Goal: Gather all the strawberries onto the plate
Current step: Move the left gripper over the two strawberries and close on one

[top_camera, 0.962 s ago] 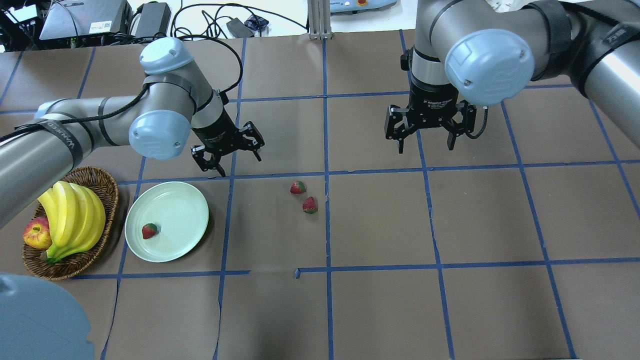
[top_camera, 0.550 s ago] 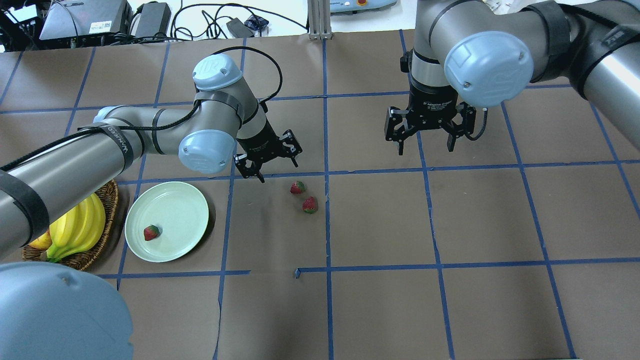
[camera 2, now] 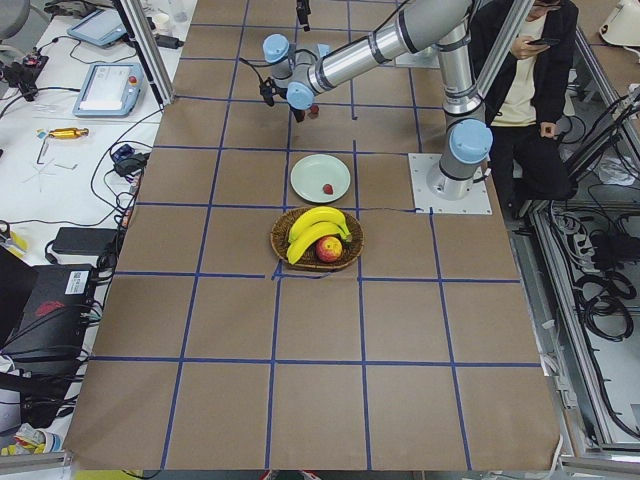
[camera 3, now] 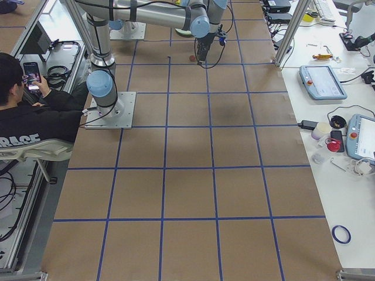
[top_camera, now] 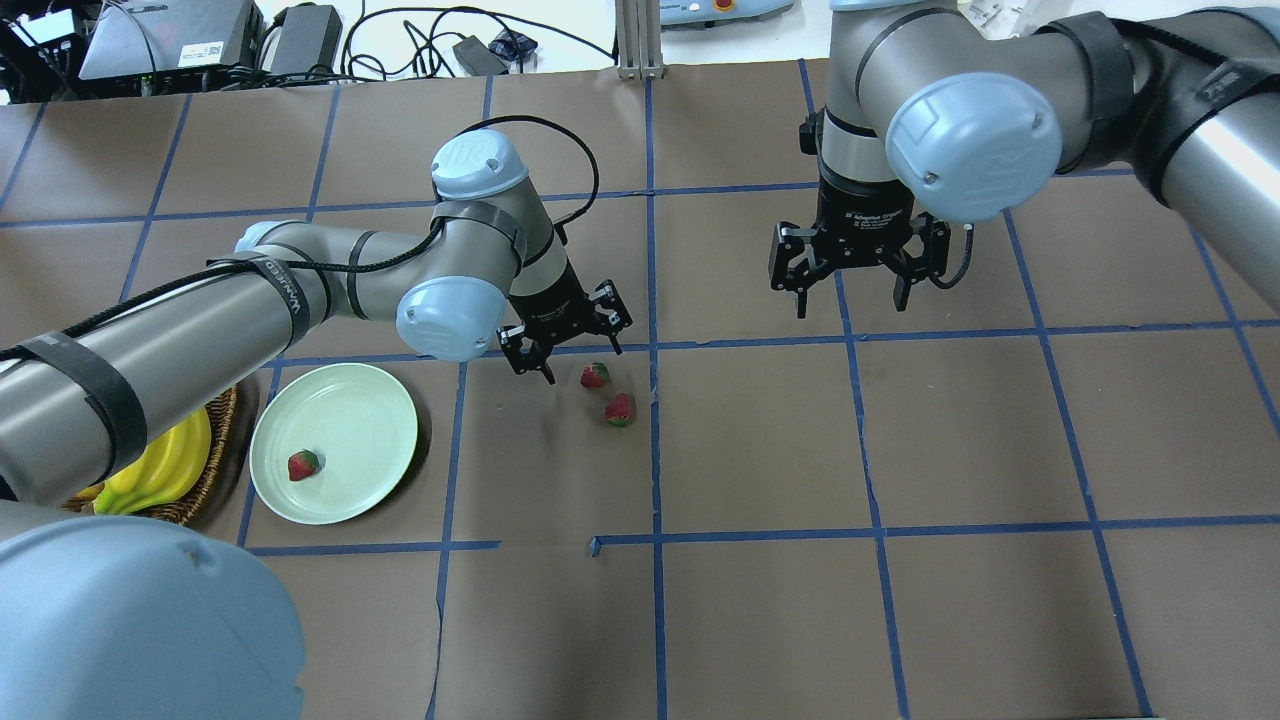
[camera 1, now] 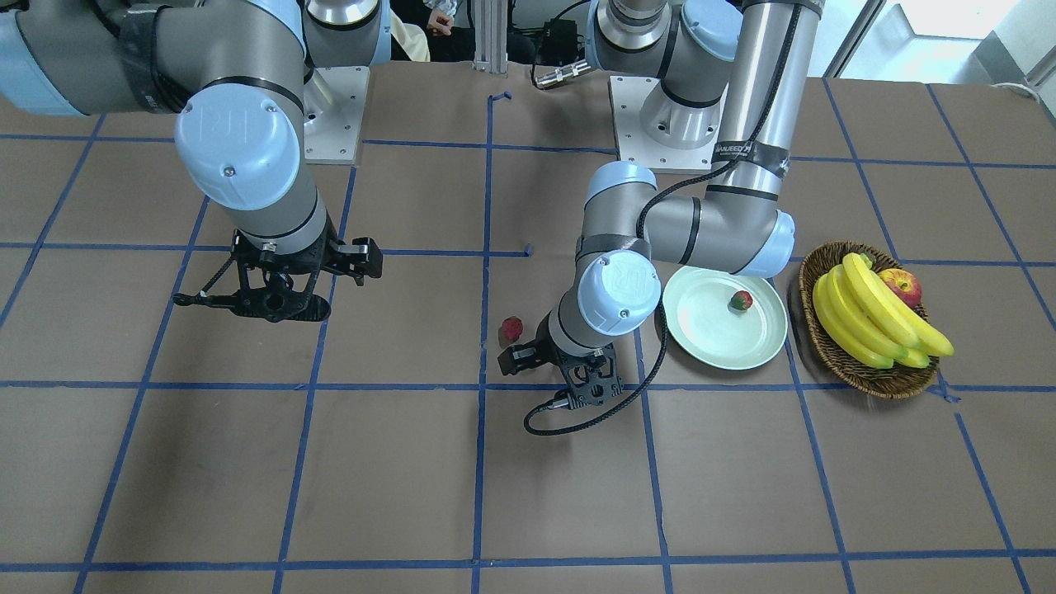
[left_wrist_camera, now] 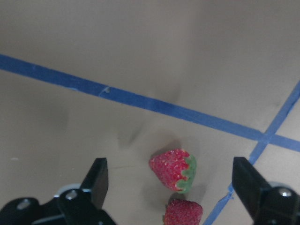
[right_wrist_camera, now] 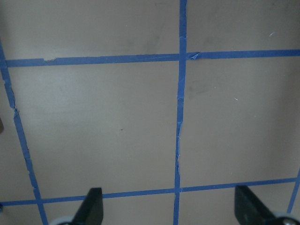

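Two strawberries lie on the brown table near the centre, one [top_camera: 595,375] and another [top_camera: 620,410] just beside it. A third strawberry [top_camera: 302,464] lies on the pale green plate [top_camera: 365,415]. My left gripper [top_camera: 583,362] is open and hovers right over the nearer loose strawberry; in the left wrist view that strawberry [left_wrist_camera: 173,168] lies between the open fingers [left_wrist_camera: 96,176], with the second one [left_wrist_camera: 183,213] below it. My right gripper [top_camera: 848,305] is open and empty above bare table at the right, as the right wrist view [right_wrist_camera: 169,201] shows.
A wicker basket [camera 1: 866,375] with bananas [camera 1: 866,318] and a red apple [camera 1: 899,285] stands beside the plate [camera 1: 718,334], on the side away from the loose strawberries. My left arm stretches over the basket in the overhead view. Blue tape lines grid the table.
My left arm has swung right from near the plate to just over the two loose strawberries, gripper still open. The right arm and the strawberries have not moved.
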`<action>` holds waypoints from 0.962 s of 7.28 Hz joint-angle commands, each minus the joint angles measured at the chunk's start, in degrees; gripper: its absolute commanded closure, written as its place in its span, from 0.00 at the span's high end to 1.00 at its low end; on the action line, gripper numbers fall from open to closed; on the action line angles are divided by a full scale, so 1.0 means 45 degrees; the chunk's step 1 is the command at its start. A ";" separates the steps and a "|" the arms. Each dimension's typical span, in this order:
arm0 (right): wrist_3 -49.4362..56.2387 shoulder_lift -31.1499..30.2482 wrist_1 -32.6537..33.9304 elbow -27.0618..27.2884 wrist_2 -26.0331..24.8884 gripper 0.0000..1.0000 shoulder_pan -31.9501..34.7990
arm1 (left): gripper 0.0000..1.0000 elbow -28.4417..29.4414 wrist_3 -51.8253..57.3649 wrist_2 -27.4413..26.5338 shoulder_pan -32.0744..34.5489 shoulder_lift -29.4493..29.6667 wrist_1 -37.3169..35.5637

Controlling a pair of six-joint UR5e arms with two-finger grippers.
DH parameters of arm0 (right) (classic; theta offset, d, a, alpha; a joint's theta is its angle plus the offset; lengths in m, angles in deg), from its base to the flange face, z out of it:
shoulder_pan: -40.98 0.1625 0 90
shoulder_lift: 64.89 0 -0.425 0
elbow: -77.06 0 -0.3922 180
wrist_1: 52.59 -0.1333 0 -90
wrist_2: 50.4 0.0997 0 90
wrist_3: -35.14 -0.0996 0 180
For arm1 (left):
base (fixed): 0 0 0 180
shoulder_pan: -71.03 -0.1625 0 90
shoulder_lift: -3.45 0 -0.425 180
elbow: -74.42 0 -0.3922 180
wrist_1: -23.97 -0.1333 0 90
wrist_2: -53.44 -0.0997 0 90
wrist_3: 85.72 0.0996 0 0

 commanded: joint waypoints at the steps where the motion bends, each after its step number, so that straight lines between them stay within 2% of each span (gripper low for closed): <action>1: 0.0004 0.0002 0.0146 0.0090 0.0021 1.00 0.0000 | 0.76 0.0000 -0.0026 0.0002 0.0102 0.0202 -0.0025; 3: 0.0023 0.0002 0.0262 0.0168 0.0002 1.00 0.0000 | 0.03 0.0020 0.0052 -0.0017 0.0122 0.0202 -0.0025; 4: 0.0023 0.0002 0.0263 0.0168 0.0002 1.00 0.0000 | 0.00 0.0039 0.0168 -0.0017 0.0122 0.0202 -0.0025; 7: 0.0043 0.0002 0.0321 0.0168 0.0002 1.00 0.0000 | 0.00 0.0662 0.0169 -0.0114 0.0122 -0.0167 0.0227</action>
